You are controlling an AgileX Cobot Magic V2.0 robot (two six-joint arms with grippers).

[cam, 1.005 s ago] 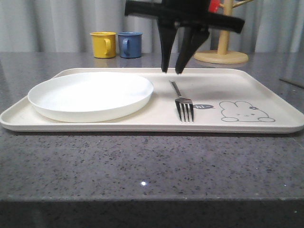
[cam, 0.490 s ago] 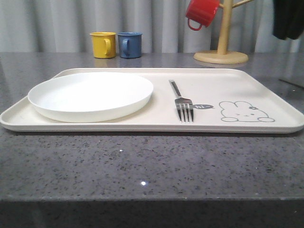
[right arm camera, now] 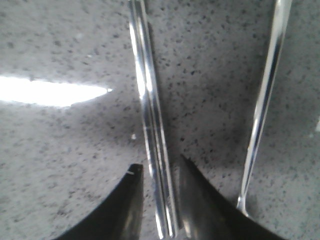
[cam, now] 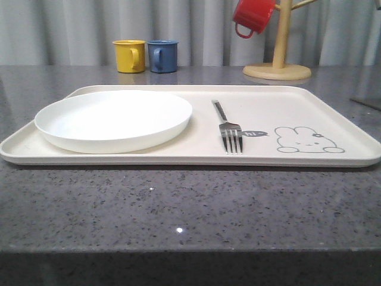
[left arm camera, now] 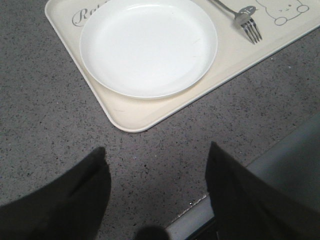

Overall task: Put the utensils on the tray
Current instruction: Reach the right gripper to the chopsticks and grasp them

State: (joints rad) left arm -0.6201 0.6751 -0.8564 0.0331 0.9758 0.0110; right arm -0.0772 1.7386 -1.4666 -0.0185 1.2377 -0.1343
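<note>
A silver fork (cam: 229,128) lies on the cream tray (cam: 286,98), tines toward me, between the white plate and the bunny drawing; the left wrist view also has the fork (left arm camera: 247,22) and the tray (left arm camera: 125,117). In the right wrist view a pair of shiny chopsticks (right arm camera: 150,115) lies on the speckled countertop. My right gripper (right arm camera: 161,167) is open, one finger on each side of the chopsticks with narrow gaps. A spoon handle (right arm camera: 265,100) lies beside them. My left gripper (left arm camera: 156,148) stands wide open over bare countertop near the tray's corner.
A round white plate (cam: 113,119) fills the tray's left half. Behind the tray stand a yellow mug (cam: 129,55) and a blue mug (cam: 162,55). A red mug (cam: 253,15) hangs on a wooden mug tree (cam: 280,59) at the back right.
The right arm, above the fork's handle a second ago, swung off to the right and left the front view. The fork stays on the tray.
</note>
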